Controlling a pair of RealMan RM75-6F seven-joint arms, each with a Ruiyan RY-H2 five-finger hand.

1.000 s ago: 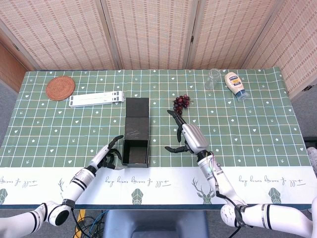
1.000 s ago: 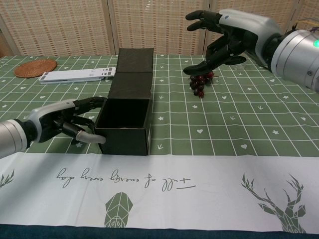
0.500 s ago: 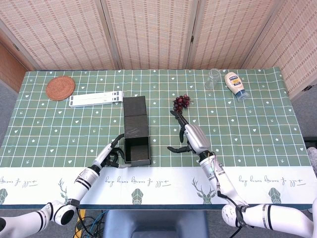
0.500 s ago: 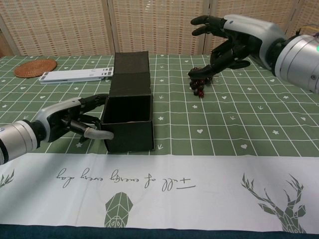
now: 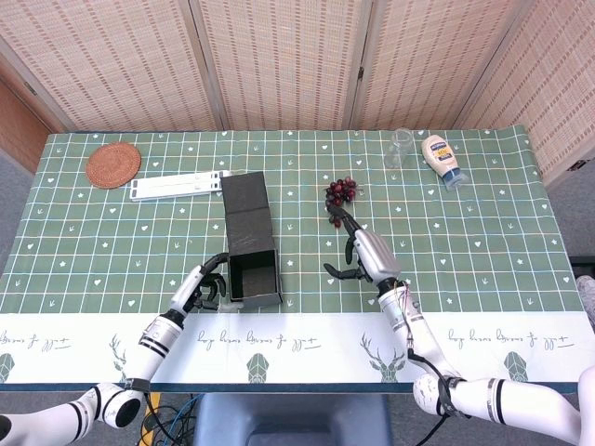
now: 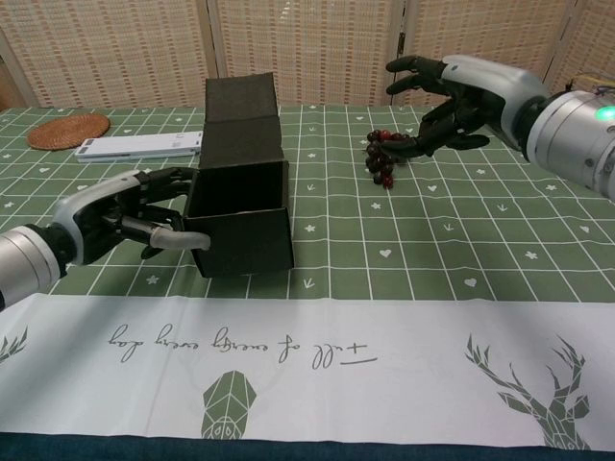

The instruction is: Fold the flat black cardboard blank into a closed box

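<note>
The box (image 5: pixel 253 275) (image 6: pixel 240 223), its near end open and its lid panels laid out behind it, is gripped at its near left corner by the left hand (image 5: pixel 204 286) (image 6: pixel 120 218), thumb across the front wall. The right hand (image 5: pixel 364 255) (image 6: pixel 459 96) is held in the air well right of the box, fingers spread and curled, holding nothing. Just beyond that hand, grapes (image 5: pixel 339 191) (image 6: pixel 381 158) are seen on the bench (image 5: pixel 483 242) (image 6: pixel 461 230).
</note>
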